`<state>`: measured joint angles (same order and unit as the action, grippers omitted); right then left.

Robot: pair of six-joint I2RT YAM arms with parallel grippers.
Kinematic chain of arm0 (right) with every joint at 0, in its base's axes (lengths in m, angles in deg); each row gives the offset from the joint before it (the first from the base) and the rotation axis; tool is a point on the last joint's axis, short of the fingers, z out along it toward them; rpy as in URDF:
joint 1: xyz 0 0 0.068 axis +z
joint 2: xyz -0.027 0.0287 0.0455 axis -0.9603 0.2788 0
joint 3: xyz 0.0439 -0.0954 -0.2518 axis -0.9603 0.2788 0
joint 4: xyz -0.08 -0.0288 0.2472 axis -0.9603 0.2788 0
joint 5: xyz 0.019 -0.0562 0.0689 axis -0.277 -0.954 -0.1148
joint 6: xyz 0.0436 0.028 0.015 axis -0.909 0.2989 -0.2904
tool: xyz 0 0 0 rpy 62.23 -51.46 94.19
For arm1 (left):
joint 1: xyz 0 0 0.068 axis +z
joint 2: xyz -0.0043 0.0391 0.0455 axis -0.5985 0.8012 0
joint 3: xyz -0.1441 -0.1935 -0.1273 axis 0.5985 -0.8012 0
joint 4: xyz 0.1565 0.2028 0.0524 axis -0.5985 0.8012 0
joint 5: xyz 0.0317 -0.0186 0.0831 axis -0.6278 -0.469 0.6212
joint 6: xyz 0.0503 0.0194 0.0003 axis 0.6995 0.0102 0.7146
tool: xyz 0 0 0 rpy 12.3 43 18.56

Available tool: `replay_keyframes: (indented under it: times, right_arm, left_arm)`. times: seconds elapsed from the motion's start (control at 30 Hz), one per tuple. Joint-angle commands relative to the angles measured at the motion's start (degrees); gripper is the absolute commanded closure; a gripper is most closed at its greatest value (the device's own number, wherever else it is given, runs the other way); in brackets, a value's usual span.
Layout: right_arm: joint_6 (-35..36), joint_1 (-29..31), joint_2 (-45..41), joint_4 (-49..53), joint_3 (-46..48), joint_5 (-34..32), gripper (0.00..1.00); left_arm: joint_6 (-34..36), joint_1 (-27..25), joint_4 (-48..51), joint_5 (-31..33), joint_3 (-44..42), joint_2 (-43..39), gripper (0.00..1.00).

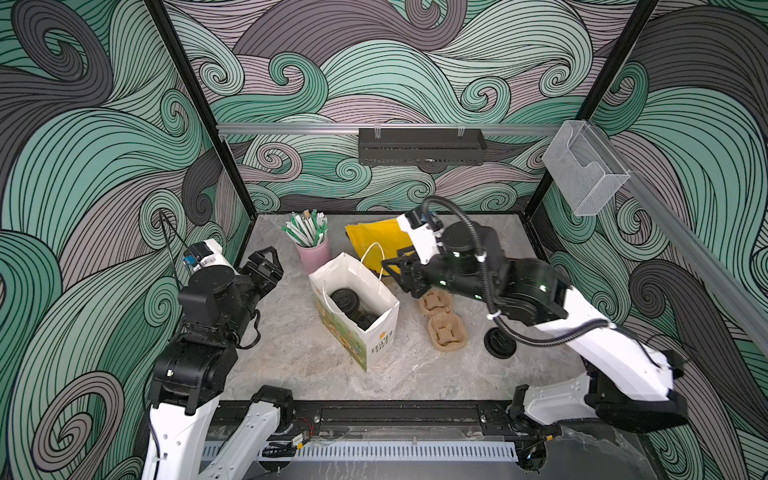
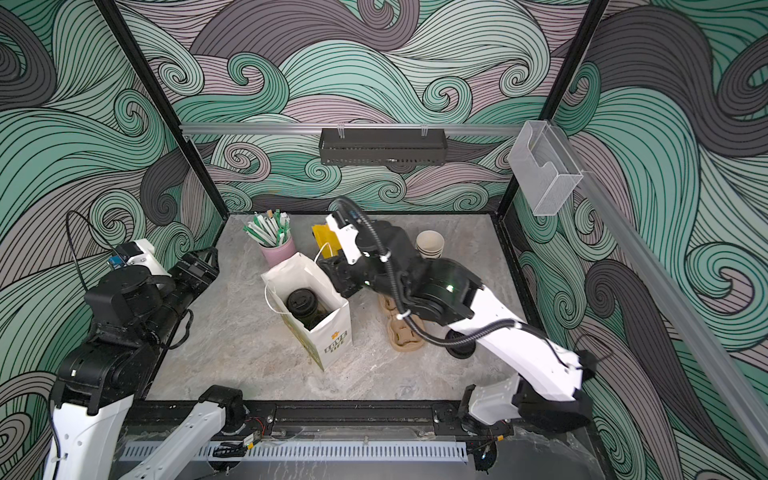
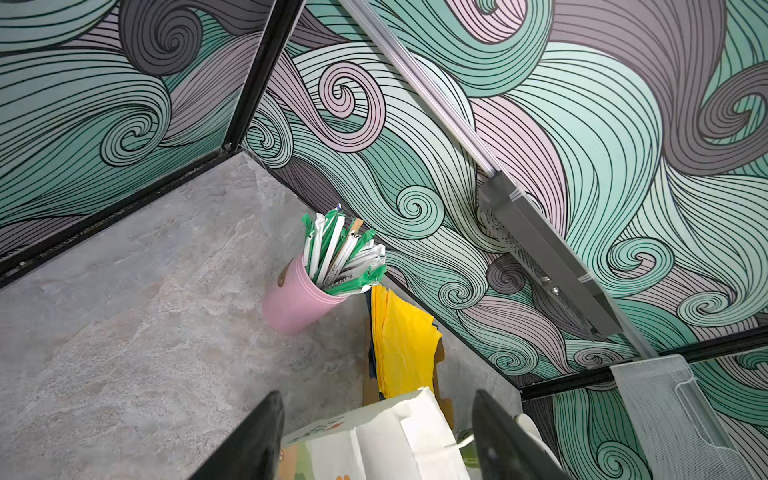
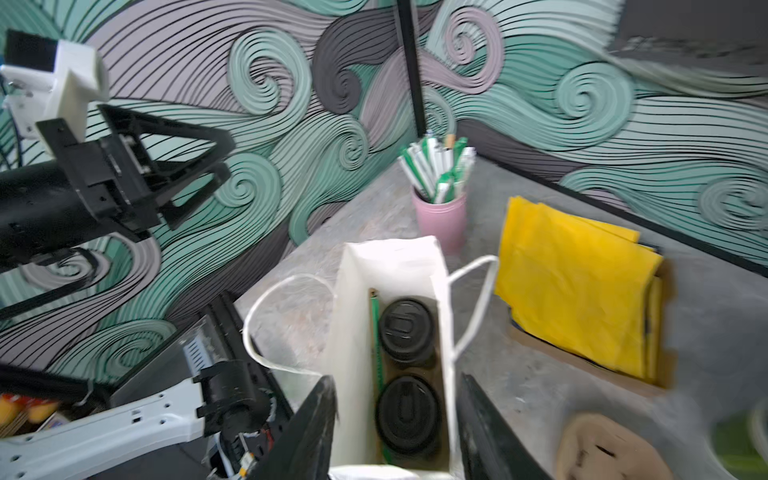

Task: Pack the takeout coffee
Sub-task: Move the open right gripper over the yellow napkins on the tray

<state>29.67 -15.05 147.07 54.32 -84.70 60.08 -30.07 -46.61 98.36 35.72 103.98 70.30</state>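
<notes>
A white paper bag (image 1: 376, 332) (image 2: 332, 336) stands open in the middle of the table. Two takeout coffees sit inside it side by side, each showing only its black sip lid (image 4: 407, 328) (image 4: 407, 415) (image 1: 345, 300) (image 2: 302, 303). A green wrapped straw (image 4: 376, 353) lies along the bag's inner wall. My right gripper (image 4: 397, 378) (image 1: 392, 272) hangs open just above the bag's back right rim, holding nothing. My left gripper (image 1: 274, 259) (image 3: 377, 395) is open and raised to the left of the bag, apart from it.
A pink cup of wrapped straws (image 1: 312, 253) and folded yellow bags (image 1: 374, 241) lie behind the bag. A cardboard cup carrier (image 1: 442, 320) and a loose black lid (image 1: 500, 343) are to its right. A stack of lidless cups (image 2: 430, 245) stands at the back right.
</notes>
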Motion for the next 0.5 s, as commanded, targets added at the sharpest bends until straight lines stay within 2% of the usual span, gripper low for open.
replay_keyframes:
  times: [0.0, 0.07, 0.27, 0.37, 0.47]
  right_arm:
    - [-12.0, -8.7, -1.4, 8.6, 3.8, -9.8, 0.52]
    - [-14.2, -14.2, -2.8, 10.5, 5.9, -5.3, 0.53]
    - [-17.4, -23.7, -5.7, 10.6, 16.0, -0.2, 0.53]
    - [-19.5, -27.0, -6.2, 10.7, 21.2, 3.1, 0.54]
    - [-18.7, -27.6, -4.4, 10.6, 23.4, 5.8, 0.55]
  left_arm:
    - [1.2, -0.3, -3.1, -2.6, -0.7, 1.9, 0.27]
    - [1.1, -0.3, -3.4, -3.1, -0.6, 2.7, 0.27]
    - [0.9, -0.3, -3.5, -4.4, -0.6, 4.9, 0.27]
    - [0.8, -0.3, -4.0, -4.6, -1.1, 6.3, 0.27]
    - [0.7, -0.3, -5.2, -4.9, -1.5, 7.8, 0.27]
